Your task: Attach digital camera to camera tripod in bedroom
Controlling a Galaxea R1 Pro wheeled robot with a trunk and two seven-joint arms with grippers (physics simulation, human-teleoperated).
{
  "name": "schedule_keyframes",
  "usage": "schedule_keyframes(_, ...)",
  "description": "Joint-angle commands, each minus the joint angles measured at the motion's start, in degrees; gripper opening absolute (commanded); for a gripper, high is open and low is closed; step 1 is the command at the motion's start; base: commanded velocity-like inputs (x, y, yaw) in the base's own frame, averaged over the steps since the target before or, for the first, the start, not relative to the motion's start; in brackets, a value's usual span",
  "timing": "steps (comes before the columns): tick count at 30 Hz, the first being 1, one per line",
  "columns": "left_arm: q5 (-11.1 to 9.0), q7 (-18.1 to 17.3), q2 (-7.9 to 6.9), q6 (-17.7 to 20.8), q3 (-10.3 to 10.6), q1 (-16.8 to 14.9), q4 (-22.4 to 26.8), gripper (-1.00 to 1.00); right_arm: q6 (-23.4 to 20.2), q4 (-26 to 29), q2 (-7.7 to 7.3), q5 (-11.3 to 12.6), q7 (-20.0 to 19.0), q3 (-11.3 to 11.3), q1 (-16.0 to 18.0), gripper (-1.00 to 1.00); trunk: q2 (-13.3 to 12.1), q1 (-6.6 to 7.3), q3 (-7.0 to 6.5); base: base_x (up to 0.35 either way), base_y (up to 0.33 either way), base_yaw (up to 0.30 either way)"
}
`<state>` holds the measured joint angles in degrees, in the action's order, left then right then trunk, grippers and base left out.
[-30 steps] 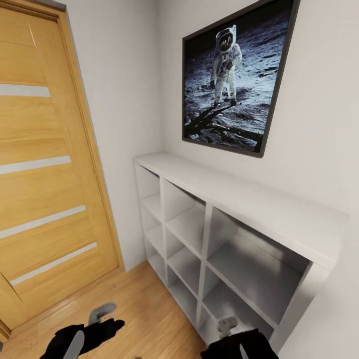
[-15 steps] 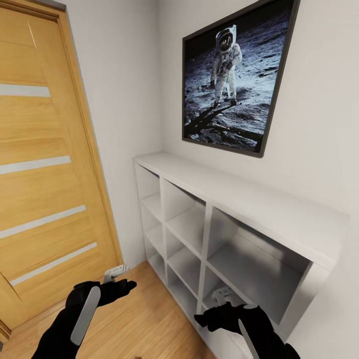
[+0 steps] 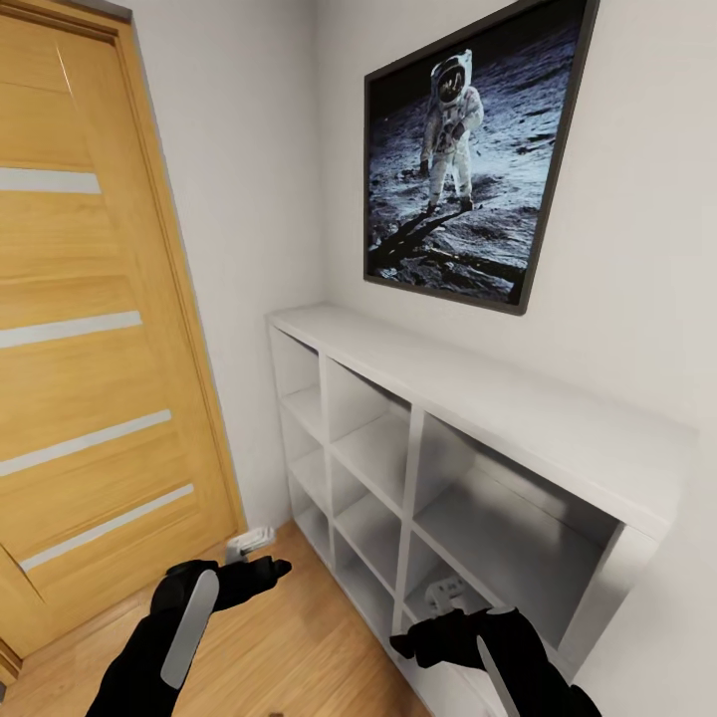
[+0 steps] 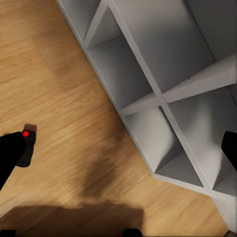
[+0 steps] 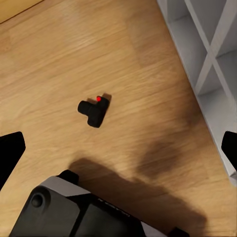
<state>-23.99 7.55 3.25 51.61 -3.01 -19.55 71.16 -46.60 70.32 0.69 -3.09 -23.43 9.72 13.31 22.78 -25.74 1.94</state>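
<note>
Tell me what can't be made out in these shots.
- Digital camera: small in the right wrist view, details unreadable; in the left wrist view, partly behind a dark pincer finger.
- Left pincer, right pincer: head view, arms cover the finger gap.
- Shelf: lowest cubes hidden by arms.

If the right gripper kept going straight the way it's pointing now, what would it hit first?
Probably the light wood floor. The right wrist view looks down along the right gripper, and the small black digital camera with a red button lies near that line, so it might touch it first; depth is unclear.
</note>
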Motion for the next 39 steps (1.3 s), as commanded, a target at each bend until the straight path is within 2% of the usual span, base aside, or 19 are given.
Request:
schedule_keyframes(1, -0.6, 0.5, 0.19, 0.3, -0.1, -0.1, 0.1, 1.0, -0.3, 0.1, 0.01, -0.3, -0.3, 0.0, 0.1, 1.0, 0.1, -0.04, 0.14, 0.0, 0.0, 0.0)
schedule_keyframes(39, -1.3, -0.2, 0.04, 0.5, -0.6, -0.1, 0.5, 1.0, 0.2, -0.5, 0.01, -0.4, 0.0, 0.0, 0.1, 1.0, 15.4, -8.39, 6.96, 0.0, 0.0, 0.0)
